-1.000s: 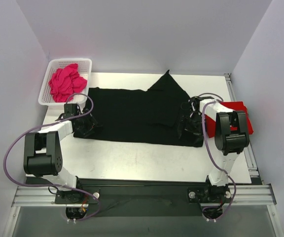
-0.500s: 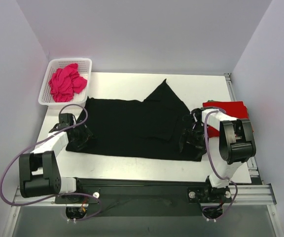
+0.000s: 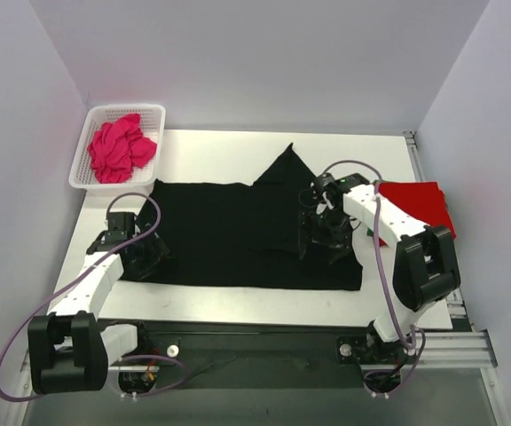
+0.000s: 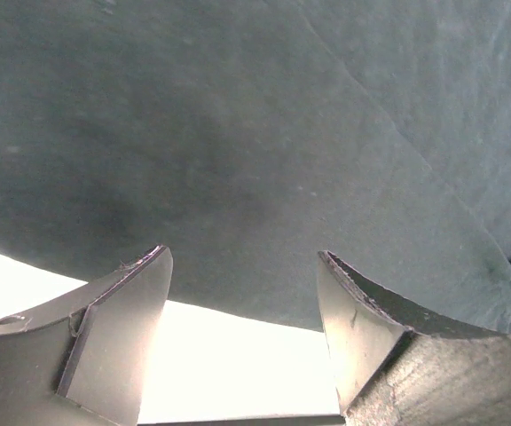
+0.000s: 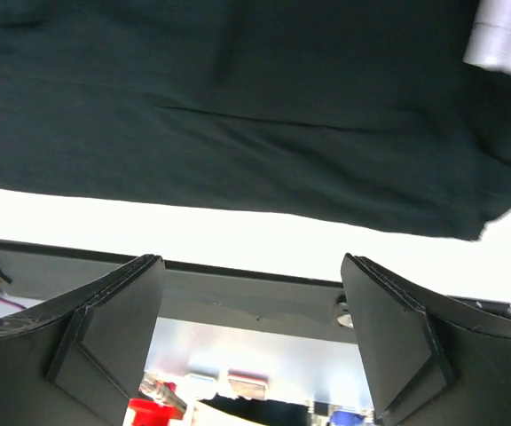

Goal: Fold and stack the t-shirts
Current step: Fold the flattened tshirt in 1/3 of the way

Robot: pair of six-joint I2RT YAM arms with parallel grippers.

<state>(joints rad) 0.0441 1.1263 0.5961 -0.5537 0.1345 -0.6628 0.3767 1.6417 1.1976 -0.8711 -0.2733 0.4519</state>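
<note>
The black t-shirt (image 3: 238, 226) lies spread flat across the middle of the table, with one sleeve sticking out at the back. It fills most of the left wrist view (image 4: 238, 133) and about the upper half of the right wrist view (image 5: 238, 115). My left gripper (image 3: 143, 255) is open and empty over the shirt's left near edge (image 4: 247, 306). My right gripper (image 3: 325, 238) is open and empty above the shirt's right part. The red t-shirt (image 3: 420, 206) lies folded at the right edge. The magenta-pink t-shirt (image 3: 119, 149) is crumpled in the basket.
A white mesh basket (image 3: 153, 114) stands at the back left corner. White walls close in the table on three sides. A metal rail (image 3: 255, 348) runs along the near edge by the arm bases.
The black shirt has been pulled nearer and flatter. My left gripper moved nearer along the shirt's left edge. My right gripper rose and moved left and back, off the shirt's right corner.
</note>
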